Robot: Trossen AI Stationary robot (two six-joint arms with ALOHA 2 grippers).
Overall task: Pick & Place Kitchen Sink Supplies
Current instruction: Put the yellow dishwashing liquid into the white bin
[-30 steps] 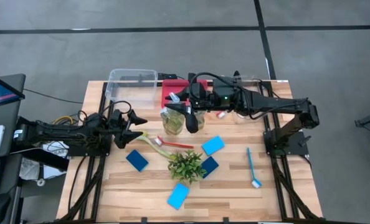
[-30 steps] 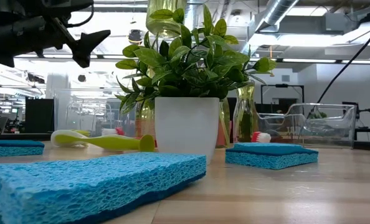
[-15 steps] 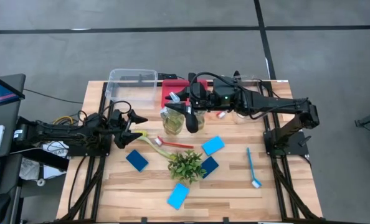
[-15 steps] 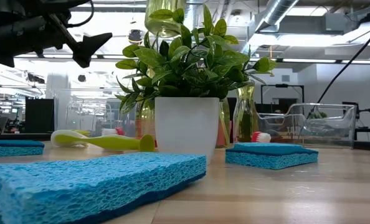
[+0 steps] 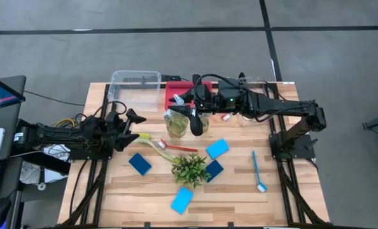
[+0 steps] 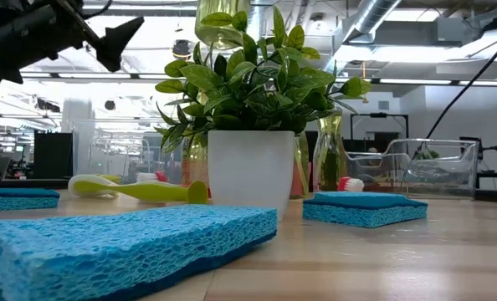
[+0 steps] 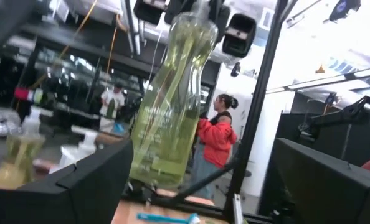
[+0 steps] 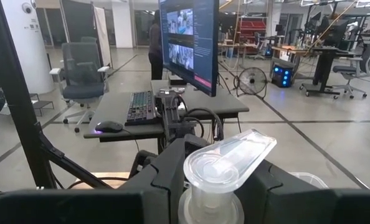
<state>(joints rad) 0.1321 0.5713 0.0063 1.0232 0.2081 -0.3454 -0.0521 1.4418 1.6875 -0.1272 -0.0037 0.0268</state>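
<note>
My right gripper (image 8: 217, 190) reaches out over the table's far middle and is shut on a clear bottle of yellow-green liquid (image 7: 166, 106), held high above the table (image 5: 176, 123). My left gripper (image 5: 134, 125) hovers open at the table's left, fingers tipped up toward that bottle, touching nothing. A yellow brush (image 5: 153, 142), a red brush (image 5: 180, 148) and a blue brush (image 5: 258, 172) lie flat on the wood. Blue sponges (image 5: 140, 163) (image 5: 217, 149) (image 5: 182, 200) lie flat around the plant. More bottles (image 6: 329, 159) stand behind the plant. My right gripper pinches the bottle's neck (image 8: 211, 208) between its two fingers, just under the clear pump cap (image 8: 230, 157). The fingers lie level, coming from the table's right. The bottle hangs upright below them, clear of the table.
A small potted plant (image 5: 190, 168) stands mid-table among the sponges. A clear bin (image 5: 135, 84) and a red bin (image 5: 179, 89) sit at the far edge, another clear bin (image 6: 424, 167) to the right. Monitors and a person show in the room beyond.
My left gripper has tipped its fingers upward and stands a little higher in the low view. My right gripper and the held bottle have kept still.
</note>
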